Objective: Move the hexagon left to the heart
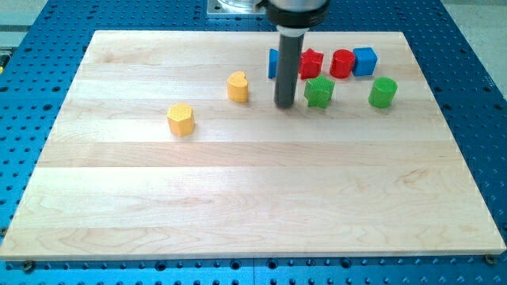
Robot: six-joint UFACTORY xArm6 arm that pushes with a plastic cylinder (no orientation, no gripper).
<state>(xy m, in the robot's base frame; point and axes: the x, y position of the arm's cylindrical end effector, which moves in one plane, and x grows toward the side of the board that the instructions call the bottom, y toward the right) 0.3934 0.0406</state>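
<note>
Yellow hexagon (181, 119) sits upright, no long axis, left of yellow heart (238, 86); my tip (284, 104) has no jaws.

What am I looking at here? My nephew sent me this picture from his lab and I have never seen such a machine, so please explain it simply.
This is one camera picture of a robot arm working over a wooden board that lies on a blue perforated table. The arm has no hand: it ends in a straight dark rod, and its lower end, my tip, slides along the board and pushes blocks. Nothing is held.

On the board lie small coloured blocks. Towards the view's left sit a yellow hexagon and a yellow heart, apart from each other. Towards the view's top right is a cluster: a blue block partly hidden behind the rod, a red star, a red block, a blue cube, a green star-like block and a green cylinder.

My tip stands between the yellow heart and the green star-like block, close beside the latter.
</note>
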